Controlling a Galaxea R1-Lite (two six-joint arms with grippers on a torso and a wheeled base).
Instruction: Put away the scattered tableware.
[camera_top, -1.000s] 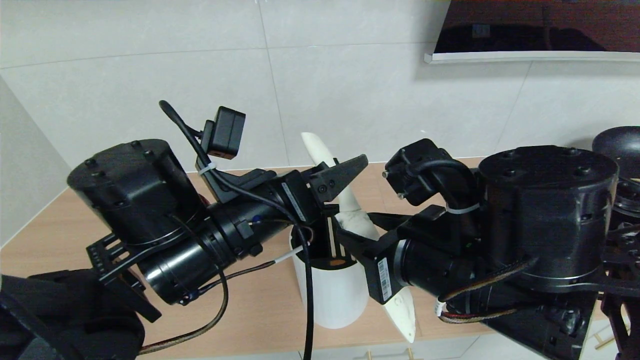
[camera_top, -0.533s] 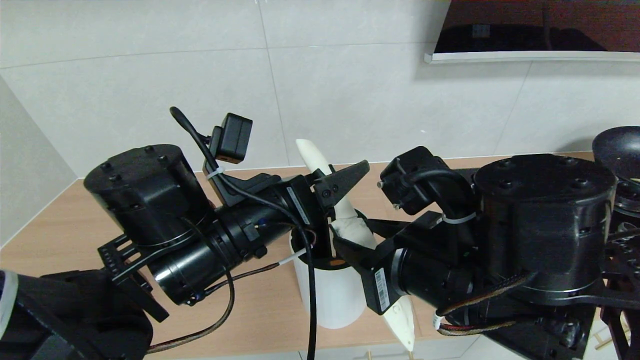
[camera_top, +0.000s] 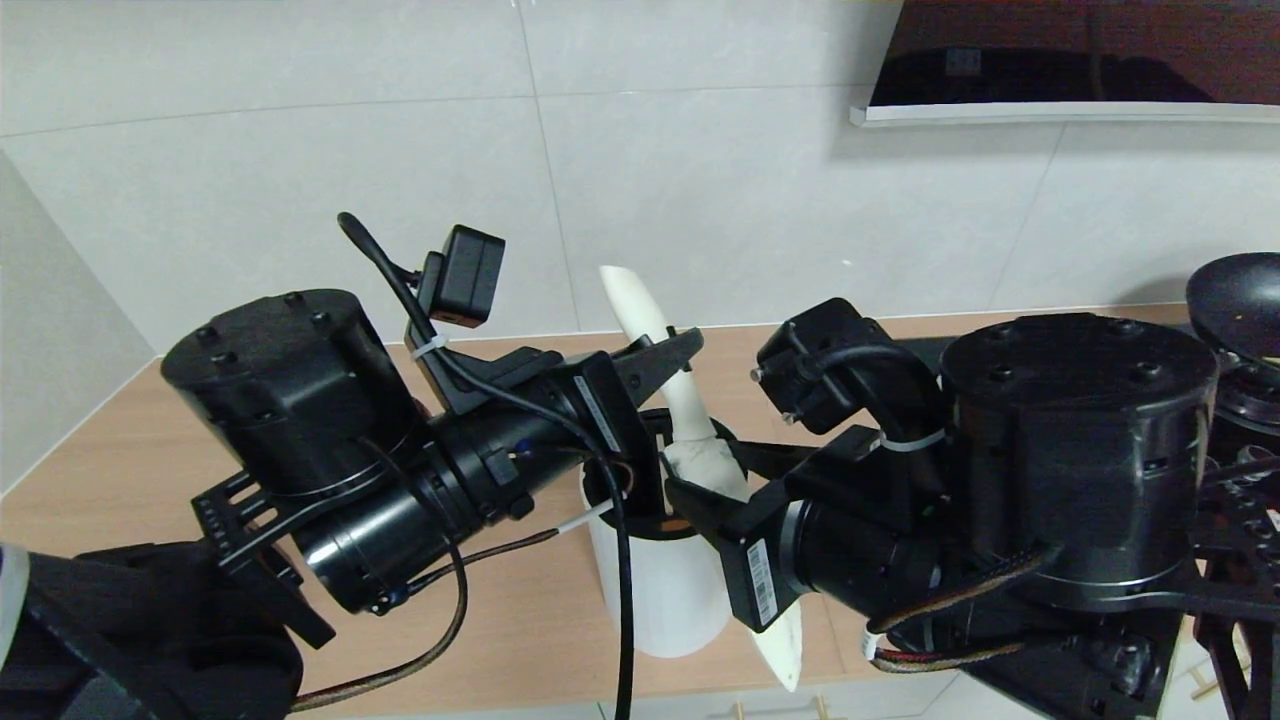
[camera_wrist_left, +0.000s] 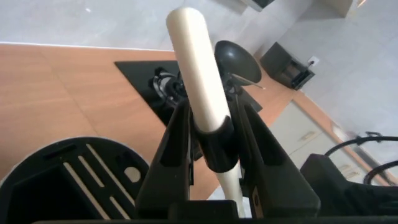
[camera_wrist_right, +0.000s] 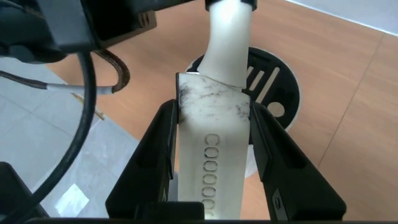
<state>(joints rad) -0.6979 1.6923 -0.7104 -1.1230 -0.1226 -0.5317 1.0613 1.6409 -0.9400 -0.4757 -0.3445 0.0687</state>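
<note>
Knife: a white knife is held in the air, tilted, over the utensil holder. Its round handle end points up toward the wall. Its flat end hangs low, past the holder's front side.
Knife detail: the wide, scuffed part carries a row of oval marks.
Left gripper: my left gripper has its fingers closed tight on the round handle, one on each side, a little below the handle's tip.
Right gripper: my right gripper has its fingers pressed against both edges of the wide flat part, lower down the same knife.
Utensil holder: a white cylinder with a black slotted top stands upright on the counter, directly under the knife. I cannot tell whether the knife touches the top.
Countertop: light wood, running back to the wall.
Cooktop: a black cooktop is set into the counter on my right.
Wall: pale tiled wall behind.
</note>
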